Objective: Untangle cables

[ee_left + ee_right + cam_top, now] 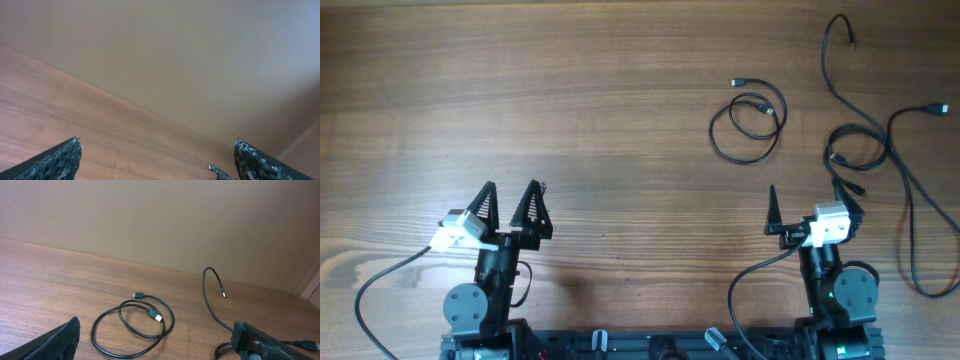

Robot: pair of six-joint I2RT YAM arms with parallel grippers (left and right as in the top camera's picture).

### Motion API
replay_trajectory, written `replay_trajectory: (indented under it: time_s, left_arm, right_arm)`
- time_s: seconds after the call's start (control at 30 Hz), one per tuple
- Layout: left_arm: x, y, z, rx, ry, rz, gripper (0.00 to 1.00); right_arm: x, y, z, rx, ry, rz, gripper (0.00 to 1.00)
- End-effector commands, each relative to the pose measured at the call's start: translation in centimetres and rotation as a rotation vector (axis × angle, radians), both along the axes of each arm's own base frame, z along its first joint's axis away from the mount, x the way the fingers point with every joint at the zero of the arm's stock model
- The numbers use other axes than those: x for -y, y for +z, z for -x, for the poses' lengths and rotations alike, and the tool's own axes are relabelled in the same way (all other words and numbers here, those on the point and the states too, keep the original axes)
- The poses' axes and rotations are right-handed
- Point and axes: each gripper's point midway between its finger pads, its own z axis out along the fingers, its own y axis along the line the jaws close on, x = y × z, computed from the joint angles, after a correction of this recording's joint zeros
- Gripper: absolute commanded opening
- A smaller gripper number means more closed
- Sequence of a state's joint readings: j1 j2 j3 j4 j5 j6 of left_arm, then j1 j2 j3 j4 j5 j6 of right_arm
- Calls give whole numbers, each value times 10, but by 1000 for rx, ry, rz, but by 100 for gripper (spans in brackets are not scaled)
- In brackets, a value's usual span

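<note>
A short black cable (748, 125) lies coiled in two loops at the right middle of the wooden table; the right wrist view (134, 325) shows its silvery plug inside the loop. A longer black cable (880, 140) winds from the far right corner down past the right arm, with another short cable looped beside the gripper; the longer cable's far end curls up in the right wrist view (212, 297). My right gripper (812, 205) is open and empty, its right finger over that loop. My left gripper (512, 205) is open and empty at the front left, far from all three cables.
The wooden table (570, 100) spreads out from the arms. Both arm bases stand at the front edge with thicker black wires trailing from them. A beige wall rises beyond the table's far edge (165, 120).
</note>
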State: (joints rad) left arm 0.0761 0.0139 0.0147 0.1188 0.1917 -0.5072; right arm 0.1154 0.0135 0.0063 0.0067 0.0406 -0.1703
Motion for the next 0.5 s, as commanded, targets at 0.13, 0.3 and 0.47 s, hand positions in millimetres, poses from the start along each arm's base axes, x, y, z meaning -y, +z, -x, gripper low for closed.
replay_trajectory:
  time_s: [0.13,0.3,0.47]
  left_arm:
    - [-1,-9,-1,-29,1,4,100]
    - [-2,-45,-1,-174,6,16,100]
    - [-2,-45,-1,-176,6,16,100]
  right_arm:
    - [-4,2,1,13,22,10,100]
    - [-4,2,1,13,22,10,100]
    - [-4,2,1,13,22,10,100]
